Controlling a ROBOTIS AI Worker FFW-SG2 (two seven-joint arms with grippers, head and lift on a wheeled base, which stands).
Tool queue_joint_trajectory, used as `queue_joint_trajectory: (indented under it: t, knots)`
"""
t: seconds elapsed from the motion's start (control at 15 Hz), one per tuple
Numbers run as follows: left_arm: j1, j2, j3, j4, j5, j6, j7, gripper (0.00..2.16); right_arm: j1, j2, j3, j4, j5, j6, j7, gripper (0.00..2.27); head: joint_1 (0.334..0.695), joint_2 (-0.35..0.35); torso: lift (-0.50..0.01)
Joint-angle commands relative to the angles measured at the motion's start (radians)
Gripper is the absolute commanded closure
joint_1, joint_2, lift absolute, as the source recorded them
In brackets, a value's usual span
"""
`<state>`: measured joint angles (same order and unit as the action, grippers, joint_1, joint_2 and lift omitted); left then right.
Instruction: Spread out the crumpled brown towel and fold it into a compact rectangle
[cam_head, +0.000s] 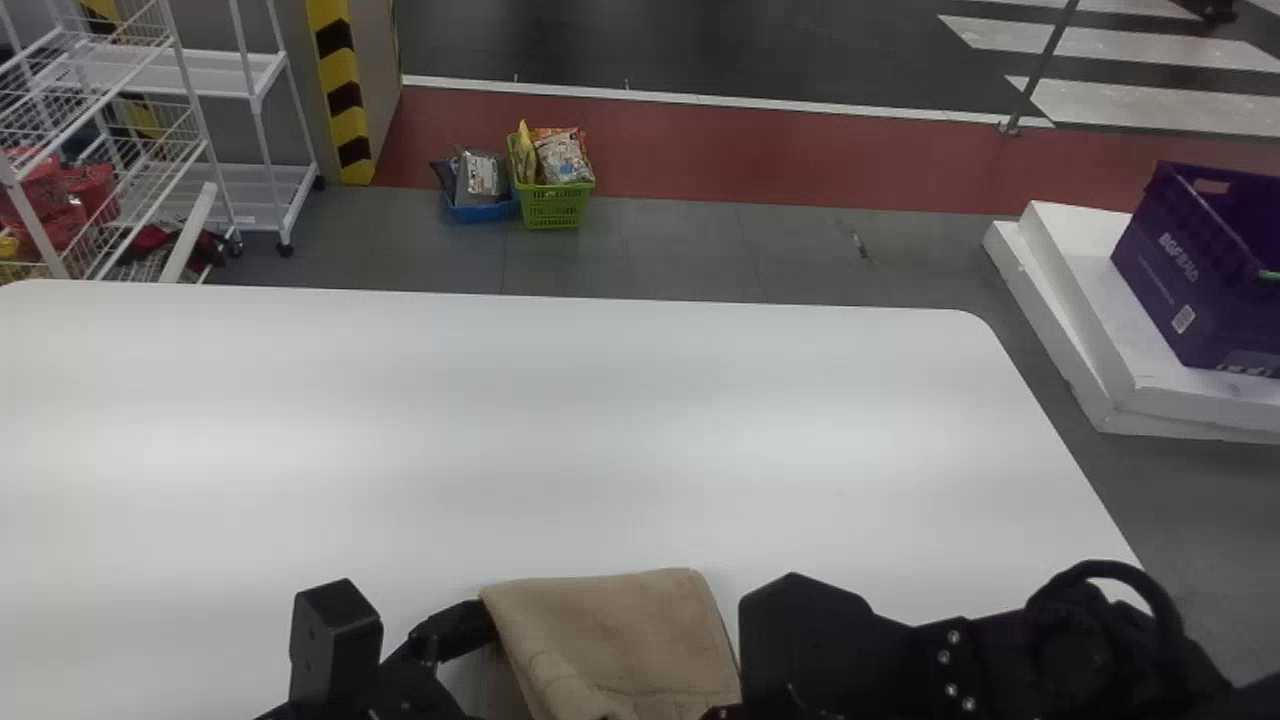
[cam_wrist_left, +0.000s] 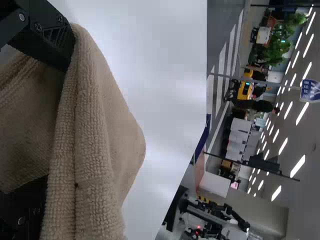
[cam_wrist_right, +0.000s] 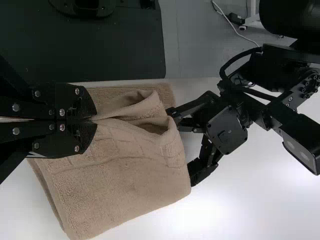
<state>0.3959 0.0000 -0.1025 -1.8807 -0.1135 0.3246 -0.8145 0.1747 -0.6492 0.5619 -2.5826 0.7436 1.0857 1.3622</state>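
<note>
Head view: bottom centre, the towel (cam_head: 630, 630) lies on the bench (cam_head: 560, 430) between the left gripper (cam_head: 455, 632) and right gripper (cam_head: 810, 640). Left wrist view: the left gripper stands apart at the left edge, towel between. Right wrist view: left of centre, the right gripper clamps a towel fold.

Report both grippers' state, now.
Left gripper: open, its fingers spread apart at the towel's edge.
Right gripper: closed, pinching a fold of the towel.
</note>
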Motion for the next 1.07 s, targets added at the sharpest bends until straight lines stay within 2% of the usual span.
queue_joint_trajectory:
  t: [0.0, 0.2, 0.47, 0.53, 0.6, 0.67, 0.8, 1.0]
  knots:
    - [0.001, -0.003, -0.002, 0.0, 0.0, -0.006, 0.0, 0.19, 0.0, 0.013, 0.023, 0.009, 0.005, 0.009, 0.005, 1.18, 0.695, -0.132, -0.127]
    - [0.006, -0.003, -0.003, -0.003, 0.0, -0.012, -0.002, 0.19, 0.0, 0.04, 0.058, 0.029, 0.023, 0.018, 0.005, 1.17, 0.695, -0.123, -0.127]
    - [0.006, -0.003, -0.003, -0.002, 0.002, -0.015, -0.003, 0.19, 0.0, 0.056, 0.07, 0.036, 0.025, 0.036, 0.005, 1.16, 0.695, -0.105, -0.127]
    - [0.006, -0.003, -0.002, -0.003, 0.002, -0.015, -0.003, 0.19, 0.0, 0.057, 0.072, 0.036, 0.025, 0.043, 0.005, 0.98, 0.695, -0.103, -0.127]
    - [0.007, -0.003, -0.002, -0.003, 0.002, -0.015, -0.003, 0.19, 0.0, 0.06, 0.07, 0.036, 0.025, 0.058, 0.005, 0.56, 0.695, -0.1, -0.127]
    - [0.007, -0.003, 0.0, -0.003, 0.002, -0.015, -0.003, 0.19, 0.0, 0.063, 0.07, 0.035, 0.028, 0.079, 0.005, 0.26, 0.695, -0.099, -0.127]
    - [0.007, -0.003, 0.0, -0.003, 0.002, -0.015, -0.006, 0.19, -0.003, 0.072, 0.055, 0.029, 0.025, 0.107, 0.005, 0.14, 0.695, -0.1, -0.127]
    - [0.007, -0.003, 0.003, -0.003, 0.002, -0.015, -0.006, 0.19, -0.004, 0.095, -0.04, 0.015, -0.067, 0.168, 0.005, 0.14, 0.695, -0.107, -0.127]
